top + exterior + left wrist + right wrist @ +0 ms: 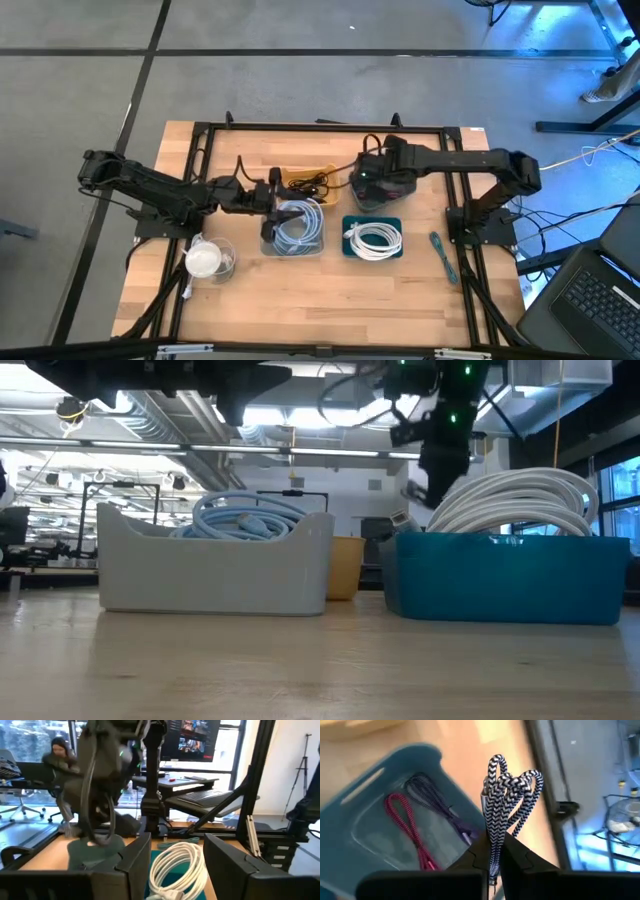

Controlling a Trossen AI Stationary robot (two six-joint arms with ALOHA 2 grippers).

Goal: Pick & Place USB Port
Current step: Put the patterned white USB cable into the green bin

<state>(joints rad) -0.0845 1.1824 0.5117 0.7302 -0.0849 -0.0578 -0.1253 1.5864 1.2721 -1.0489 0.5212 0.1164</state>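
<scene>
Right tool (494, 851) clamped on black-white braided cable (507, 795), above far blue bin (380, 790) holding red cable (405, 822), purple cable (437, 802). Left tool (268, 200) apart, far of grey bin (215, 565) holding light-blue cable (245, 518). Teal bin (510, 575) on right: white cable (520, 495).

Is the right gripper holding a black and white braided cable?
Yes, the right gripper is shut on the black and white braided cable.

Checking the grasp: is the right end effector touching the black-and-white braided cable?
Touching. The right wrist view shows the right end effector shut on the braided cable, its strands pinched between both fingers.
</scene>
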